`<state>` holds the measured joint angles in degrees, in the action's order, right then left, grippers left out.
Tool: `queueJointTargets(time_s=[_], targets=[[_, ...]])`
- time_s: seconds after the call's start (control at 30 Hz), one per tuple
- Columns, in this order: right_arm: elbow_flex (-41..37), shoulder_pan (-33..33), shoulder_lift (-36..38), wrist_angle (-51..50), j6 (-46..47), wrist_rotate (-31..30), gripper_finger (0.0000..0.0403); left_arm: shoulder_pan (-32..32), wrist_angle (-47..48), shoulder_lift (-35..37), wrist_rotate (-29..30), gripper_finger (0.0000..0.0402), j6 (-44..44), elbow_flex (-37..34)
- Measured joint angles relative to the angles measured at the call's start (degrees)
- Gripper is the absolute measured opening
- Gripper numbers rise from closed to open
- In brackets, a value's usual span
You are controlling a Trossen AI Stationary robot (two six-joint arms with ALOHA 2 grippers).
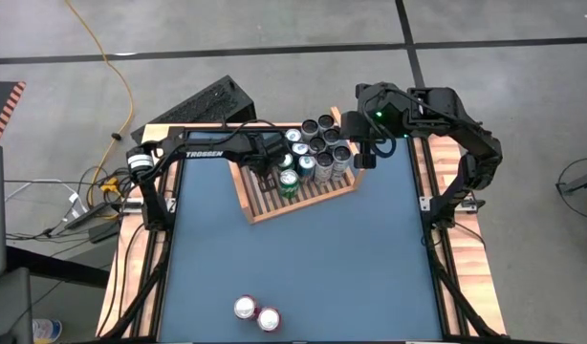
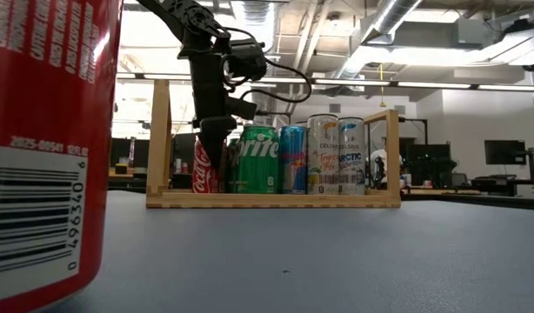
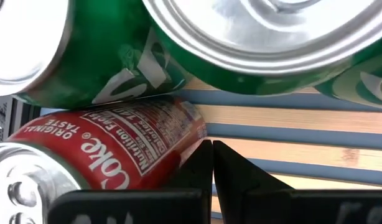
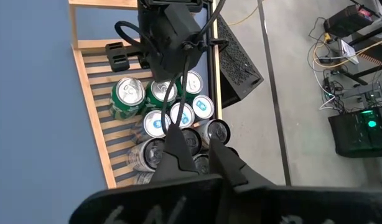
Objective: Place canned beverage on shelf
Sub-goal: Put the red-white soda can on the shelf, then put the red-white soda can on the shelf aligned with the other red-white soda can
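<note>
Underneath, blue table (image 1: 303, 268), grey floor (image 1: 274, 29).

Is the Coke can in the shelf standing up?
Upright: the Coke can stands on the shelf base beside the Sprite can, behind the left pincer.

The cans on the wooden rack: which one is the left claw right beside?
The red Coke can, the only red one on the shelf; the shut left claw sits beside it.
</note>
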<state>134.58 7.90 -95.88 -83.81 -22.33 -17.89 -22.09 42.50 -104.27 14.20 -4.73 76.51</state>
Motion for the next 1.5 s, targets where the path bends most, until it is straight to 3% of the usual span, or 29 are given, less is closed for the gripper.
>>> queueJointTargets(time_s=[0.2,0.4,0.7,0.83,0.97,1.17,1.3,1.5], targets=[[0.0,0.0,0.0,0.0,0.0,0.1,0.0,0.8,0.1,1.1,-2.8,0.0,2.2,0.0],[0.0,0.0,0.0,0.0,0.0,4.2,0.0,3.0,5.2,8.2,-5.9,0.0,4.1,3.5],[0.0,-2.8,-3.6,3.4,2.8,21.6,0.0012,11.4,12.9,27.0,-1.0,0.0,10.2,11.4],[0.0,-7.8,-7.6,4.2,4.5,23.2,0.0059,14.5,13.1,35.3,-0.7,0.0,13.8,11.4],[0.0,-14.3,-12.6,7.9,12.2,22.9,0.0134,18.1,14.6,42.2,0.2,0.0004,15.8,11.4],[0.0,-22.8,-21.6,21.6,25.3,16.3,0.0245,23.0,18.9,49.5,0.1,0.0036,17.4,11.4],[0.0,-26.7,-27.7,30.6,32.6,13.4,0.0273,25.4,24.5,52.3,-0.5,0.0059,20.6,11.4],[0.0,-31.6,-34.7,41.8,37.2,12.5,0.0276,27.7,31.4,54.0,-0.9,0.0071,26.2,11.3]])
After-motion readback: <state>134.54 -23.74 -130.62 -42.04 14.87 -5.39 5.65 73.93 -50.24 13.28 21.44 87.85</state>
